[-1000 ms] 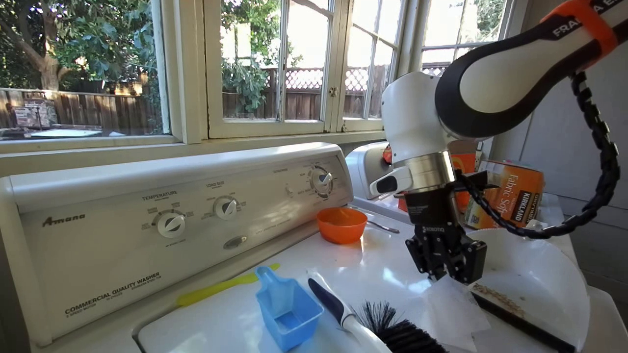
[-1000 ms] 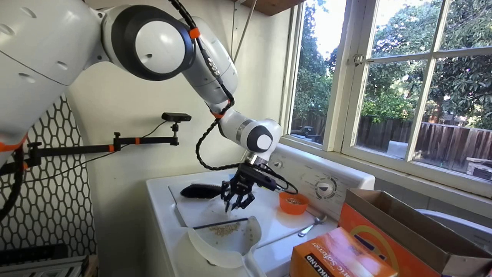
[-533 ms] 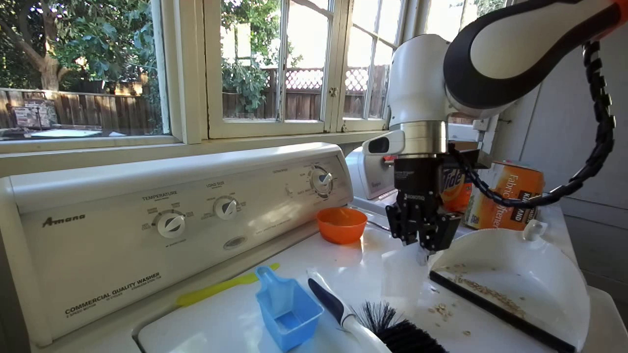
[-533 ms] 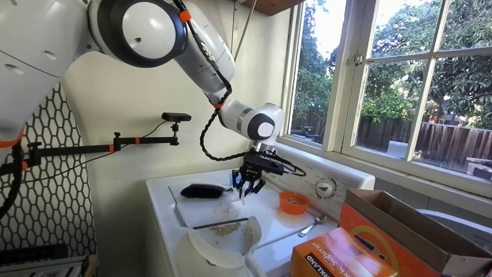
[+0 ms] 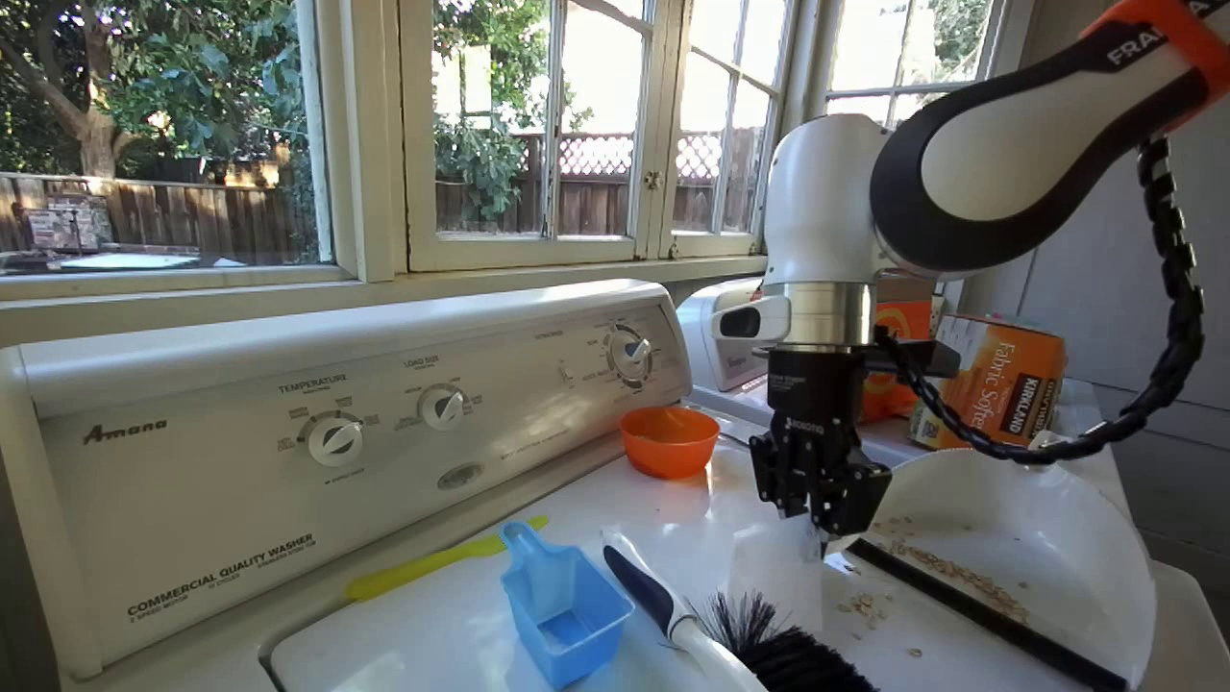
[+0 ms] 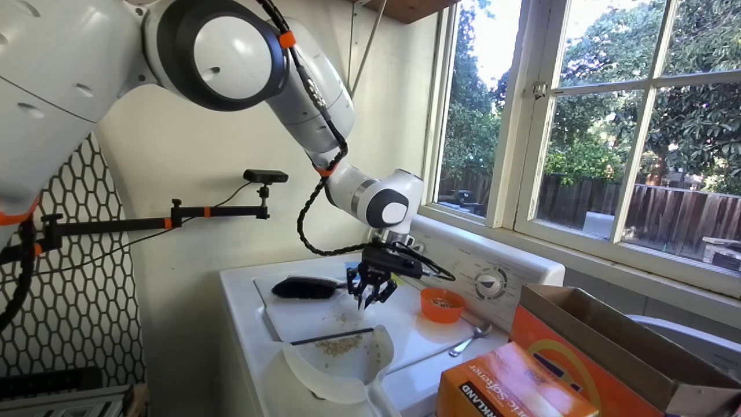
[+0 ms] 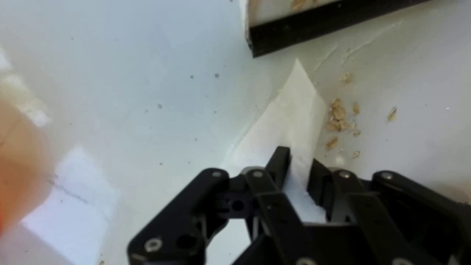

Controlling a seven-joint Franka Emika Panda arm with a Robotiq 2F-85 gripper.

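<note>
My gripper (image 7: 298, 158) is shut on a thin white sheet (image 7: 281, 121), like paper or tissue, which sticks out crumpled between the fingers. In an exterior view the sheet (image 5: 764, 567) hangs below the gripper (image 5: 815, 543), close above the white washer lid; whether it touches the lid I cannot tell. Beside it lies a small cluster of oat flakes (image 7: 337, 113) on the lid. Just past them is the black lip (image 7: 294, 35) of a white dustpan (image 5: 1047, 509), which holds more flakes (image 6: 337, 346). The gripper (image 6: 363, 304) points downward in both exterior views.
A brush (image 5: 802, 658) with black bristles lies near the gripper. An orange bowl (image 5: 670, 444) stands by the control panel, with a spoon (image 6: 470, 340) beyond it. A blue scoop (image 5: 567, 620) and a yellow-green utensil (image 5: 432, 567) are nearby. Orange boxes (image 6: 515, 388) stand past the dustpan.
My gripper, holding the sheet, has risen away from the dustpan's lip and shifted toward the brush side, then come partly down again. The flakes on the lid have come into view.
</note>
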